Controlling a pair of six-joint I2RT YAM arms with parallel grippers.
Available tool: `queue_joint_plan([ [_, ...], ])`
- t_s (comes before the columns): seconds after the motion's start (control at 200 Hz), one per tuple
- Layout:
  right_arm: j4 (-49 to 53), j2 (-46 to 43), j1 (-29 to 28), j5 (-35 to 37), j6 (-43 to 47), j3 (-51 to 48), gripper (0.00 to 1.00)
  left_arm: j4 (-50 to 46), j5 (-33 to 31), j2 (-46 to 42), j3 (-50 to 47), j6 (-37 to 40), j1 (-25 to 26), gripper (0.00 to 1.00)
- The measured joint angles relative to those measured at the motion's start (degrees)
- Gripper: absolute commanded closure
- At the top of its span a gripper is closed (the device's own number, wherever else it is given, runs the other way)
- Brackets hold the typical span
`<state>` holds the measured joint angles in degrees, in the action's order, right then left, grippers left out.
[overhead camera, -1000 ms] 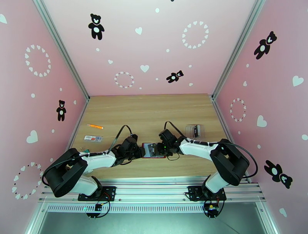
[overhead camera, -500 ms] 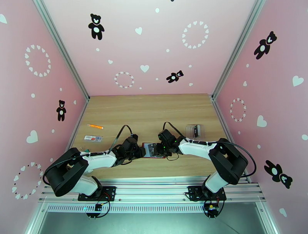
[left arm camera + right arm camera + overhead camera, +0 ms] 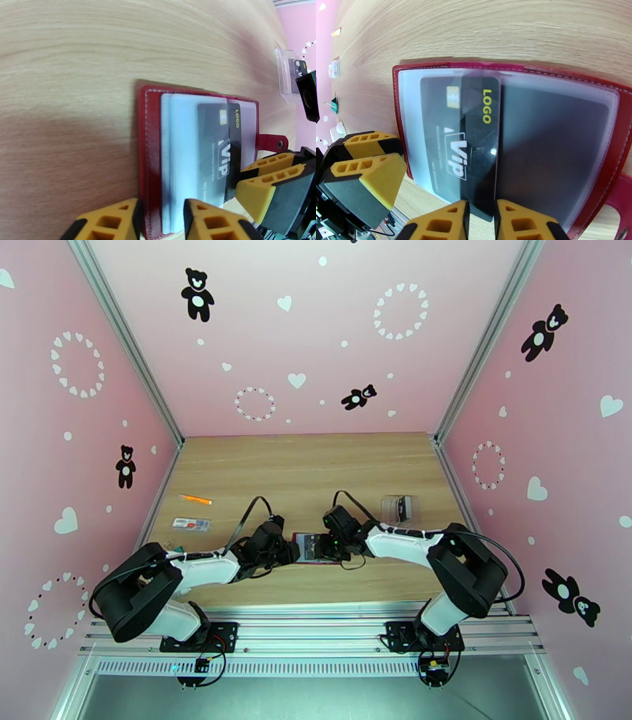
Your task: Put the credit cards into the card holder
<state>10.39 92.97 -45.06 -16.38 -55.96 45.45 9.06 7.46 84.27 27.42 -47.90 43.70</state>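
Centrally on the table [image 3: 261, 469], near its front edge, the wallet [image 3: 150, 138] lies open and flat between the two grippers, its snap tab on the right arm's side. A black card [image 3: 474, 130] marked VIP and LOGO lies on the sleeves, part of it under a frosted sleeve and part bare. The left gripper [image 3: 161, 207] has its jaws apart, set over the wallet's near edge, red cover by one finger and sleeves by the other. The right gripper [image 3: 482, 208] has its jaws nearly together, with the card's near end in the narrow gap; I cannot tell whether they pinch it. A clear case [image 3: 397, 508] sits well off to the right
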Motion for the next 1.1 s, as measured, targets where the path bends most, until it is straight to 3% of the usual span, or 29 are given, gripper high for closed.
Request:
queue_joint_plan([
  [0.26, 1.6, 1.7, -1.2, 0.7, 1.5, 3.3, 0.77, 0.2, 0.0, 0.1, 0.0, 0.0, 0.0, 0.65],
  [0.51, 6.8, 1.7, -1.5, 5.2, 3.9, 7.4, 0.69, 0.2, 0.0, 0.1, 0.0, 0.0, 0.0, 0.65],
  [1.096, 12.4, 8.6, -1.3, 9.6, 5.7, 15.5, 0.68, 0.2, -0.2, 0.1, 0.0, 0.0, 0.0, 0.65],
])
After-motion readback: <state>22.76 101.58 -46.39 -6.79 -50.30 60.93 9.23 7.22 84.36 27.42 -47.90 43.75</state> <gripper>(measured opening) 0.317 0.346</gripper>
